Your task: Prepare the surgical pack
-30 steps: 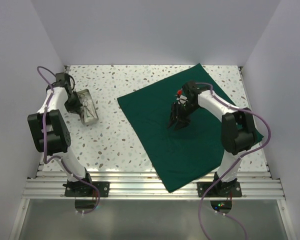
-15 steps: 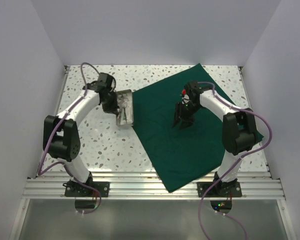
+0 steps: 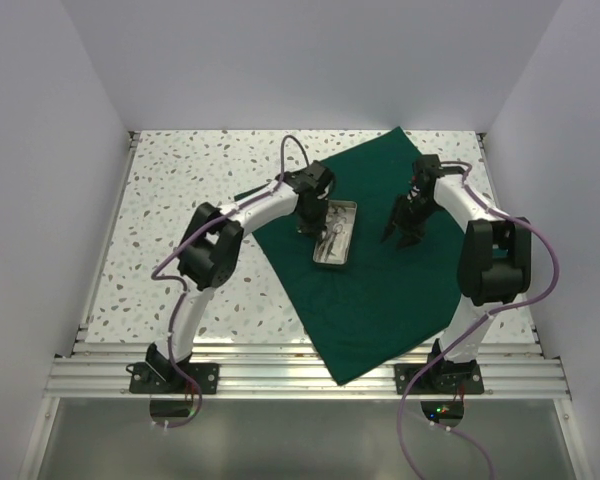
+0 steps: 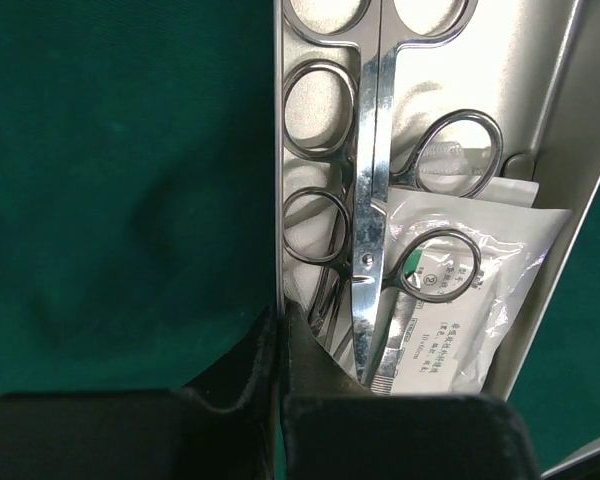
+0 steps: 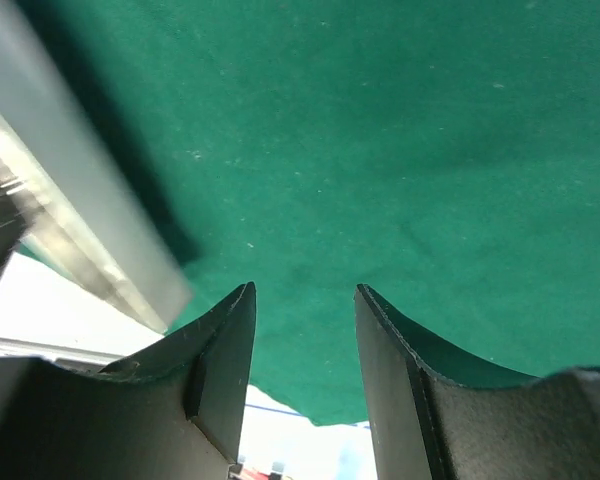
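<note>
Just plain pale lilac-white walls [image 3: 310, 60] boxing in a white speckled tabletop [image 3: 180, 190], ribbed aluminium rail [image 3: 270, 375] along the near edge.

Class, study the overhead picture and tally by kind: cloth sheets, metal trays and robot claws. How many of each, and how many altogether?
Cloth sheets: 1, the dark green square cloth drape
Metal trays: 1, the small rectangular steel tray, lying on the drape
Robot claws: 2, the left claw shut on the tray's wall, the right claw open and empty
Total: 4
</note>
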`<action>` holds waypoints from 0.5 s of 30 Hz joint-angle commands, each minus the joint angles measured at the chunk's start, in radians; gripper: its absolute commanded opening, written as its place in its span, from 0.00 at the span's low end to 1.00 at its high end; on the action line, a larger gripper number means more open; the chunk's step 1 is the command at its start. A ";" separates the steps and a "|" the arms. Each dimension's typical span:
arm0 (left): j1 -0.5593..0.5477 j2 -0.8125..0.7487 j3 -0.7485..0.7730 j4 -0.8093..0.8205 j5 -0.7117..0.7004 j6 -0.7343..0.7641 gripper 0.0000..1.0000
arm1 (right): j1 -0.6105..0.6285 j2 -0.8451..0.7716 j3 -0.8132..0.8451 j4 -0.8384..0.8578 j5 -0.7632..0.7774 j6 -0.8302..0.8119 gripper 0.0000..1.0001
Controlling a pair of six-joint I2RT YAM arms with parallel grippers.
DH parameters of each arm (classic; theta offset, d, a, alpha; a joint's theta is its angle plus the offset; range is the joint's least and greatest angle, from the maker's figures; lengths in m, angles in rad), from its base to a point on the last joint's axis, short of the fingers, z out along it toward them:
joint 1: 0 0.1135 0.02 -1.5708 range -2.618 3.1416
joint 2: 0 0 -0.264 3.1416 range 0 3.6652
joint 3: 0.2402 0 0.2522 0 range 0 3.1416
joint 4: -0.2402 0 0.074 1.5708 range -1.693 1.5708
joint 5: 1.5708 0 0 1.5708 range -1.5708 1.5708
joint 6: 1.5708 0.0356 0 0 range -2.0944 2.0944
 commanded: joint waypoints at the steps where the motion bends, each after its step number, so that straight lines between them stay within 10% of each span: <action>1: 0.007 0.033 0.081 -0.005 0.036 -0.031 0.00 | -0.008 -0.020 -0.001 -0.018 0.033 -0.022 0.48; 8: 0.006 0.034 0.009 0.032 0.062 0.007 0.00 | -0.010 0.002 -0.032 0.001 -0.010 -0.022 0.48; 15: 0.014 -0.109 -0.094 0.081 0.024 0.073 0.67 | -0.008 -0.021 -0.040 -0.010 -0.001 -0.058 0.49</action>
